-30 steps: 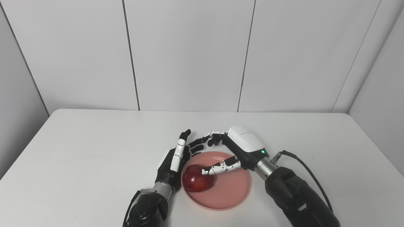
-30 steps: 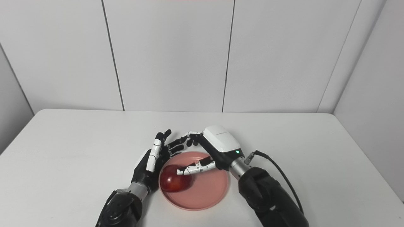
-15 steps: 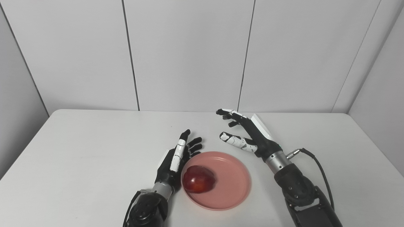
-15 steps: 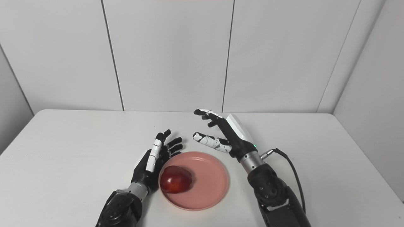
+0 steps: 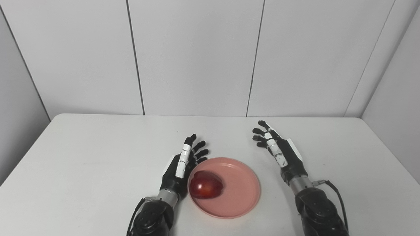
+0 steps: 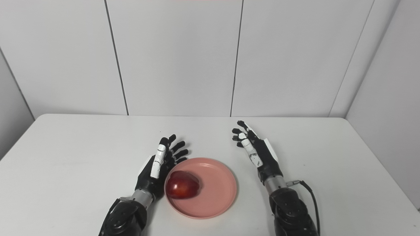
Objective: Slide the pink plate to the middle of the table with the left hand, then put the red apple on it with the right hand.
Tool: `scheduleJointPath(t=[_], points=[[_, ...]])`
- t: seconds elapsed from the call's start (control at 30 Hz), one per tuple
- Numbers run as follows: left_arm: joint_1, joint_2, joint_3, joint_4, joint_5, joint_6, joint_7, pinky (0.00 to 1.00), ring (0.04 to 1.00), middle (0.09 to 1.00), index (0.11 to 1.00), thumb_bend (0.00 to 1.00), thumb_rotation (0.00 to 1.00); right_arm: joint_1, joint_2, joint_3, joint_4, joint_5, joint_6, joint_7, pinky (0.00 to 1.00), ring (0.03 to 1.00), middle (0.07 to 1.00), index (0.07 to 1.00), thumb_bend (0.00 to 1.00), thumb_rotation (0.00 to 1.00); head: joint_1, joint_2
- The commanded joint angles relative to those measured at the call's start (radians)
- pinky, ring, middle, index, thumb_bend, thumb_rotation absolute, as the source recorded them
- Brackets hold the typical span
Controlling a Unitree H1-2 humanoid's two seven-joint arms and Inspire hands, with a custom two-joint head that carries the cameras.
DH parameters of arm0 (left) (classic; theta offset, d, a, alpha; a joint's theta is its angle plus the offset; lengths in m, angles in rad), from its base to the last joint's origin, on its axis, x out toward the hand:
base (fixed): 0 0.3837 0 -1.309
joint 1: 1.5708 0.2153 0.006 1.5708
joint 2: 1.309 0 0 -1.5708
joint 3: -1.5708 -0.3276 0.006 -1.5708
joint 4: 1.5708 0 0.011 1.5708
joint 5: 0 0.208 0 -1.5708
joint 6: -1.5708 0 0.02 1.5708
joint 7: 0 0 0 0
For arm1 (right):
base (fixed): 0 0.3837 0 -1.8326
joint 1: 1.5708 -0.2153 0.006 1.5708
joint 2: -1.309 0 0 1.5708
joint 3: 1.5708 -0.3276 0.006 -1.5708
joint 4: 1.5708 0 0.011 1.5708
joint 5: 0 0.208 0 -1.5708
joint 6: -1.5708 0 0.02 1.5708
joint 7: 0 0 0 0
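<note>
The left hand (image 5: 180, 165) rests beside the plate's (image 5: 242, 200) left rim, fingers spread, empty. The apple (image 5: 206, 185) sits on the plate's left side, near the table's (image 5: 82, 170) front edge; it is roundish, no clear long axis, its stem dimple seemingly tilted toward the back edge. Nudged by the left hand, it may roll off. The right hand (image 5: 280, 154) is empty, fingers apart.

Both views look from the robot's head, down and forward over the table (image 5: 82, 157) toward the panelled wall (image 5: 197, 55) — side by side, the right eye set slightly rightward. Both arms enter from the bottom edge, close — the two views share almost the whole tabletop.
</note>
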Motion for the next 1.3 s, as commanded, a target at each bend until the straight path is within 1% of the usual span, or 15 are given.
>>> scheduleJointPath(t=[0.0,0.1,0.2,0.27,0.33,0.43,0.47,0.57,0.67,0.77,0.87,0.93,1.0,1.1,1.27], points=[[0.025,0.01,0.003,0.034,0.025,0.025,0.033,0.91,0.911,0.962,1.0,0.77,1.0,-0.038,-0.006,-0.015,-0.012,0.028,0.016,0.002,0.89,0.865,0.882,0.926,0.99,1.0,0.001,0.0],[0.024,0.008,0.007,0.036,0.031,0.024,0.039,0.93,0.924,0.977,1.0,0.77,1.0,-0.033,-0.006,-0.016,-0.007,0.042,0.033,0.002,0.94,0.893,0.901,0.932,0.97,1.0,0.001,0.0],[0.025,0.004,0.012,0.037,0.033,0.012,0.048,0.94,0.932,0.983,1.0,0.77,1.0,-0.027,-0.002,-0.02,-0.005,0.058,0.049,0.001,0.96,0.9,0.907,0.933,0.97,1.0,0.001,0.0],[0.026,0.0,0.014,0.042,0.043,-0.011,0.063,0.98,0.973,0.994,1.0,0.74,1.0,-0.02,0.003,-0.023,-0.003,0.067,0.059,-0.002,0.99,0.922,0.925,0.938,0.98,1.0,0.001,0.001],[0.029,-0.002,0.008,0.052,0.069,-0.051,0.086,0.99,0.992,0.999,1.0,0.75,1.0,-0.012,0.01,-0.026,0.003,0.073,0.055,-0.011,1.0,0.927,0.931,0.939,0.98,1.0,0.001,0.001],[0.038,-0.009,0.004,0.062,0.101,-0.102,0.117,1.0,1.0,1.0,1.0,0.81,1.0,-0.002,0.022,-0.033,0.015,0.086,0.043,-0.019,1.0,0.955,0.956,0.951,0.99,1.0,0.0,0.002],[0.04,-0.01,0.003,0.065,0.107,-0.111,0.122,1.0,1.0,1.0,1.0,0.81,1.0,-0.001,0.024,-0.035,0.017,0.087,0.04,-0.021,1.0,0.956,0.956,0.951,0.99,1.0,0.0,0.002],[0.05,-0.009,-0.012,0.067,0.143,-0.143,0.14,1.0,1.0,1.0,1.0,0.82,1.0,0.008,0.04,-0.038,0.032,0.076,0.013,-0.046,1.0,0.951,0.95,0.947,0.99,1.0,-0.001,0.003],[0.06,-0.012,-0.017,0.068,0.159,-0.167,0.159,1.0,1.0,1.0,1.0,0.81,1.0,0.016,0.044,-0.028,0.04,0.05,-0.011,-0.066,1.0,0.97,0.957,0.955,0.95,1.0,-0.003,0.004],[0.067,-0.018,-0.016,0.066,0.163,-0.166,0.17,1.0,1.0,1.0,1.0,0.83,1.0,0.025,0.047,-0.012,0.053,-0.001,-0.058,-0.1,1.0,0.985,0.958,0.948,0.9,1.0,-0.006,0.004],[0.071,-0.019,-0.017,0.06,0.165,-0.159,0.168,1.0,1.0,1.0,1.0,0.84,1.0,0.032,0.051,-0.001,0.075,-0.032,-0.102,-0.127,1.0,0.998,0.971,0.955,0.89,1.0,-0.008,0.005],[0.073,-0.016,-0.019,0.056,0.163,-0.154,0.161,1.0,1.0,1.0,1.0,0.82,1.0,0.035,0.054,0.003,0.088,-0.046,-0.129,-0.142,1.0,1.0,0.994,0.972,0.88,1.0,-0.008,0.006],[0.073,-0.012,-0.023,0.049,0.161,-0.141,0.151,1.0,1.0,1.0,1.0,0.82,1.0,0.04,0.059,0.002,0.1,-0.053,-0.155,-0.157,1.0,1.0,1.0,0.996,0.91,1.0,-0.01,0.008],[0.072,-0.008,-0.026,0.049,0.163,-0.14,0.149,1.0,1.0,1.0,1.0,0.81,1.0,0.047,0.063,0.004,0.115,-0.066,-0.178,-0.177,1.0,1.0,1.0,1.0,0.95,1.0,-0.011,0.008],[0.07,-0.006,-0.024,0.054,0.165,-0.148,0.152,1.0,1.0,1.0,1.0,0.79,1.0,0.06,0.071,0.009,0.129,-0.064,-0.206,-0.18,1.0,1.0,1.0,1.0,0.97,1.0,-0.015,0.01]])
